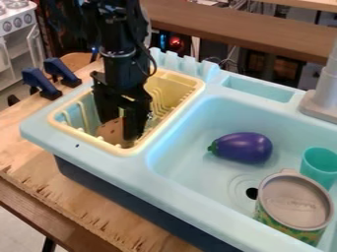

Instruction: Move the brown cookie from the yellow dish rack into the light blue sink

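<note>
Black gripper (pixel 118 129) points down into the yellow dish rack (pixel 123 150), right at a brown, spotted thing (pixel 109 132) (gripping it or not, I cannot tell). Beside the gripper's rack, the sink (pixel 191 147) holds a purple eggplant (pixel 245 147); farther from the gripper sit a teal cup (pixel 319 165) and a lidded can (pixel 295 204), close together.

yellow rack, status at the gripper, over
Gripper down inside yellow rack. Brown item at it, grip unclear. Rack sides around both. Purple eggplant apart, in the basin.

basin (pixel 181 142) open around eggplant (pixel 245 147), 1 can (pixel 295 204) obstructing
</note>
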`<state>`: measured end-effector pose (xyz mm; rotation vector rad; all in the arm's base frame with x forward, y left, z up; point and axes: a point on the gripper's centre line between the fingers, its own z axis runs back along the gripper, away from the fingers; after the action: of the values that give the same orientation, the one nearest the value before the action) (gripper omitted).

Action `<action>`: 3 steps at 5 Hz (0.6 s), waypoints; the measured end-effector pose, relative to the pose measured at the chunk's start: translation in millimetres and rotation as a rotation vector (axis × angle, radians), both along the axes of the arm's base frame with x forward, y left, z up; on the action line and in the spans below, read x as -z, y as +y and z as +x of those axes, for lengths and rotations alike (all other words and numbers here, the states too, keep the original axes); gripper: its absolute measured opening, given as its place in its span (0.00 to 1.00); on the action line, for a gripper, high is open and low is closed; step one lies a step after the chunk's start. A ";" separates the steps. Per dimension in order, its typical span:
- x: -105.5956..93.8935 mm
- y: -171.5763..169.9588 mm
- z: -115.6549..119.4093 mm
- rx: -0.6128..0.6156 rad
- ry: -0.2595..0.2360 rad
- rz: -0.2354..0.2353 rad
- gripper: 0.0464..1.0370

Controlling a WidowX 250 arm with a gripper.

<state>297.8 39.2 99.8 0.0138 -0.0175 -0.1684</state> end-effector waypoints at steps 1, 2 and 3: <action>-1.9 -1.7 -8.0 0.022 0.012 -0.014 0.63; -23.8 -9.6 -18.5 0.035 -0.009 -0.011 0.58; -63.3 -24.9 -34.3 0.051 -0.078 0.014 0.56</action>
<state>263.5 14.4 163.1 0.0340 -0.0943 -0.2191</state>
